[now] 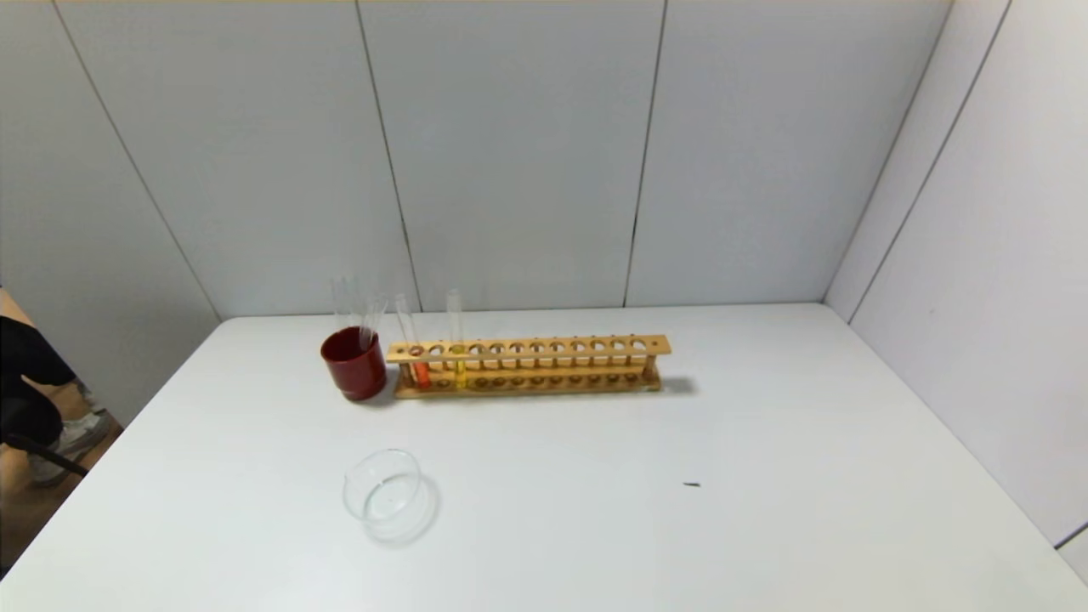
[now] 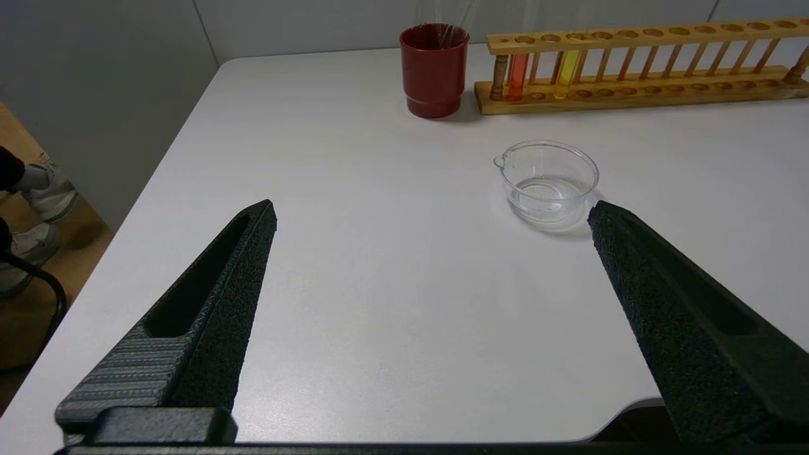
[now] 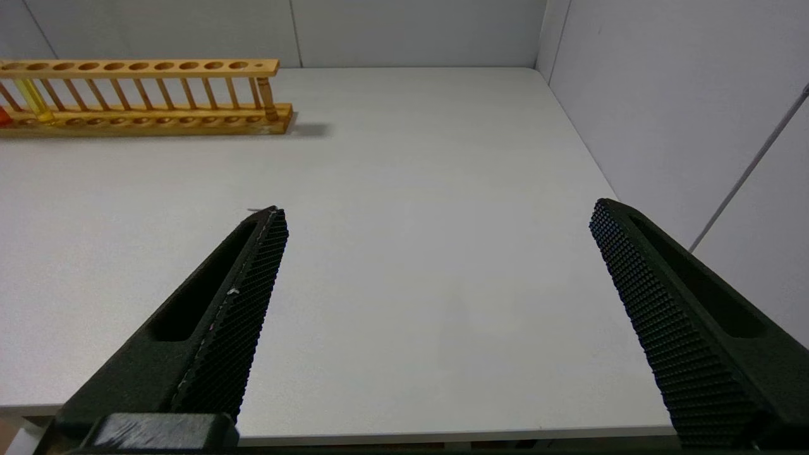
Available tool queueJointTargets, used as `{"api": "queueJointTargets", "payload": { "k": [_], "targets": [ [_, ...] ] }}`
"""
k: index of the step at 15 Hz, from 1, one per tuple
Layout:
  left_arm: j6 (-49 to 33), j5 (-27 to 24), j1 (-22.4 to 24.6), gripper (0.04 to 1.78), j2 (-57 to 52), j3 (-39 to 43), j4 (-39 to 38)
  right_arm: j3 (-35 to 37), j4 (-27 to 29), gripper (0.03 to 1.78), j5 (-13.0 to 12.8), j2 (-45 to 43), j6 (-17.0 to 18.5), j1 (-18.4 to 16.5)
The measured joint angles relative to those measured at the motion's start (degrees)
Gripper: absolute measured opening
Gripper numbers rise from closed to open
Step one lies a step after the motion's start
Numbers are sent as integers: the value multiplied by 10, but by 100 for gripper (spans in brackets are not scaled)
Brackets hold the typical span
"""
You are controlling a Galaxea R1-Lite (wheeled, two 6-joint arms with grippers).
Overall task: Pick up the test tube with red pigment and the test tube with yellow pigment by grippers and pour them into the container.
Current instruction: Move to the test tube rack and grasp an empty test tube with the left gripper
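Note:
The test tube with red pigment (image 1: 420,371) (image 2: 516,74) stands upright near the left end of a wooden rack (image 1: 544,347), and the test tube with yellow pigment (image 1: 460,367) (image 2: 567,72) stands two holes to its right. The container (image 1: 384,493) (image 2: 548,182), a clear glass dish, sits on the table in front of the rack's left end. My left gripper (image 2: 431,212) hangs open near the table's front edge, with the dish beyond one fingertip. My right gripper (image 3: 438,212) is open over bare table at the front right. Neither gripper shows in the head view.
A dark red cup (image 1: 354,364) holding colourless tubes stands just left of the rack. A small dark speck (image 1: 692,484) lies on the white table (image 1: 765,442). Grey walls close the back and right sides. A seated person's legs (image 1: 34,399) show at the far left.

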State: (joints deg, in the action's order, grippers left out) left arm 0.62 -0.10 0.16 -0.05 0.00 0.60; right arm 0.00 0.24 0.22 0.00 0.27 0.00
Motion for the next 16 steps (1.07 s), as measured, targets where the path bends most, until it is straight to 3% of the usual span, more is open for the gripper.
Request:
{"api": "queueJointTargets", "payload": {
  "k": [11,16],
  "targets": [
    [3,-1,0,174,0,0,0,0,0,175,0,0,0,0],
    [37,-26,-2,174,0,-14,-1,0,0,175,0,0,0,0]
  ]
}}
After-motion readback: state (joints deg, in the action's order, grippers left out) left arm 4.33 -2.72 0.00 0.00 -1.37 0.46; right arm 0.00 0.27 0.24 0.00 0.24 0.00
